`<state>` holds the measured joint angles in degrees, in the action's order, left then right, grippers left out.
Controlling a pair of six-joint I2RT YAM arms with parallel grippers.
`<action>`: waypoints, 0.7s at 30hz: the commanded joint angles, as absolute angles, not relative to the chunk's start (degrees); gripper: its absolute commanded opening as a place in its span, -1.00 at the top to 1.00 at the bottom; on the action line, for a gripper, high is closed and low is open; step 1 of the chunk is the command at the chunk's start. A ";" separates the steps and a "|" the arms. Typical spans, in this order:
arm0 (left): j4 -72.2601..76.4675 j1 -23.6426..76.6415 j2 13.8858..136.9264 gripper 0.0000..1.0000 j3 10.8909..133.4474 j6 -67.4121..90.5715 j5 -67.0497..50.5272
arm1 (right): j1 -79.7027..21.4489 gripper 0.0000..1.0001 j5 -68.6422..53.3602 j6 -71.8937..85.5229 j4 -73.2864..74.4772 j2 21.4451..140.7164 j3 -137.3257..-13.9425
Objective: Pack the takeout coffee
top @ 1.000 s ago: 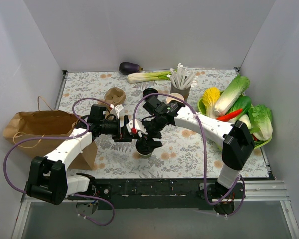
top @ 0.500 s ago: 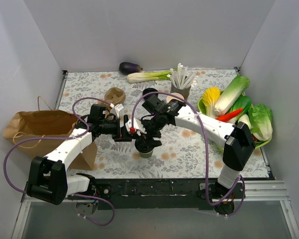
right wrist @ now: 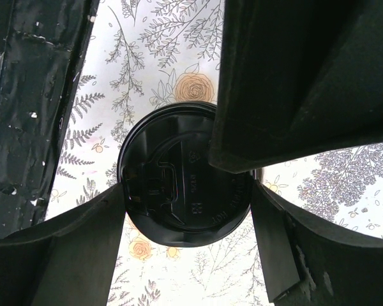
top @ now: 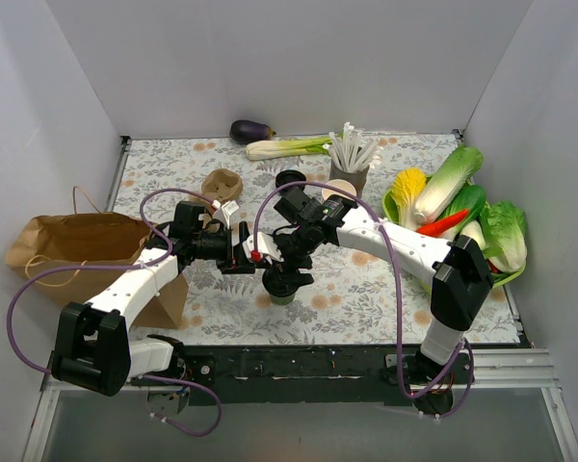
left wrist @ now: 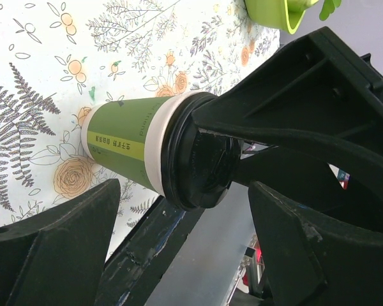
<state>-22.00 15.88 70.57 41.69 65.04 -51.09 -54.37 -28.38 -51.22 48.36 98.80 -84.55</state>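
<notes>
Fingers (right wrist: 64, 255) of the right gripper (right wrist: 188, 186) reach down over the takeout coffee (top: 282, 287). Their tips meet the rim of its black lid (right wrist: 172, 191) on opposite sides, so this gripper pinches the cup by the lid from above. The cup stands upright directly beneath that gripper on the floral table (top: 366, 289). Its green lower half and cream upper band show in the left wrist view, and its base is close to the black rail (right wrist: 32, 115) at the table's near edge. The left gripper (left wrist: 184, 185) faces the cup side-on with its jaws spread wide. The cup sits just ahead of its fingertips, centred in the gap, and neither finger touches the paper wall. Seen from the left gripper, the right gripper forks around the lid, one finger above it and one passing behind. In the right wrist view a dark bulk, apparently part of the left gripper, crosses in front of one edge of the lid. A brown paper bag (top: 77, 241) lies well behind the left gripper, out beside that arm's elbow. A pile of vegetables (top: 450, 183) sits well behind the right gripper, past its own arm.
</notes>
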 commanded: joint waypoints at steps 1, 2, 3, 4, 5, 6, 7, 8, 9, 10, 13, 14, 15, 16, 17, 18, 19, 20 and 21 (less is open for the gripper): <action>-21.27 16.00 70.22 -0.63 40.70 65.21 -52.38 | -54.67 -0.60 -26.89 -50.98 47.55 97.12 -83.76; -21.27 15.91 70.31 -0.63 40.69 65.21 -52.47 | -54.67 -0.60 -26.81 -50.80 47.37 97.03 -83.76; -21.10 16.00 70.40 -0.63 40.69 65.21 -52.64 | -54.67 -0.60 -26.98 -50.63 47.29 97.03 -83.76; -21.09 16.00 70.40 -0.63 40.69 65.21 -52.91 | -54.58 -0.59 -27.42 -50.36 47.29 97.12 -83.93; -21.18 16.00 70.40 -0.62 40.61 65.21 -53.08 | -54.58 -0.59 -27.77 -50.10 47.20 97.12 -84.28; -21.18 16.00 70.40 -0.62 40.61 65.21 -53.17 | -54.58 -0.60 -28.03 -50.10 47.20 96.95 -84.55; -21.09 16.00 70.40 -0.62 40.52 65.30 -53.35 | -54.58 -0.60 -28.39 -49.92 47.28 96.94 -84.72; -21.09 16.00 70.31 -0.62 40.52 65.22 -53.35 | -54.58 -0.60 -28.56 -49.83 47.37 96.86 -85.16; -21.18 16.00 70.31 -0.61 40.43 65.21 -53.44 | -54.58 -0.59 -28.65 -49.83 47.46 96.94 -85.43; -21.09 16.00 70.31 -0.62 40.34 65.21 -53.52 | -54.58 -0.59 -28.74 -49.66 47.55 96.94 -85.52; -20.66 16.00 70.23 -0.62 40.25 65.48 -53.79 | -54.58 -0.60 -28.22 -49.75 47.55 97.03 -85.69; -20.65 16.00 70.22 -0.62 40.17 65.65 -53.96 | -54.58 -0.59 -28.21 -49.83 47.64 97.03 -85.78; -20.57 16.00 70.22 -0.62 40.08 65.65 -54.05 | -54.41 -0.59 -28.39 -49.75 47.72 97.12 -85.96; -20.57 15.91 70.22 -0.62 40.17 65.65 -54.14 | -54.40 -0.59 -28.65 -49.83 47.81 97.03 -86.04; -20.48 16.00 70.14 -0.61 39.99 65.74 -54.40 | -54.32 -0.59 -28.83 -49.57 47.90 96.94 -86.22; -20.30 16.00 70.14 -0.62 39.90 65.92 -54.93 | -54.32 -0.59 -29.00 -49.40 48.34 97.03 -87.09; -20.13 15.91 70.14 -0.62 39.73 66.00 -54.93 | -54.32 -0.59 -29.44 -49.22 48.69 97.03 -87.36; -19.95 16.00 70.14 -0.62 39.47 66.09 -55.11 | -54.23 -0.59 -29.53 -48.96 48.60 97.03 -87.54; -19.86 16.00 69.96 -0.62 39.38 66.09 -55.63 | -54.32 -0.59 -29.62 -48.69 48.69 97.03 -87.63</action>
<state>-20.82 15.88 70.61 40.66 65.82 -52.99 -54.39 -27.81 -50.33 47.70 98.80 -84.77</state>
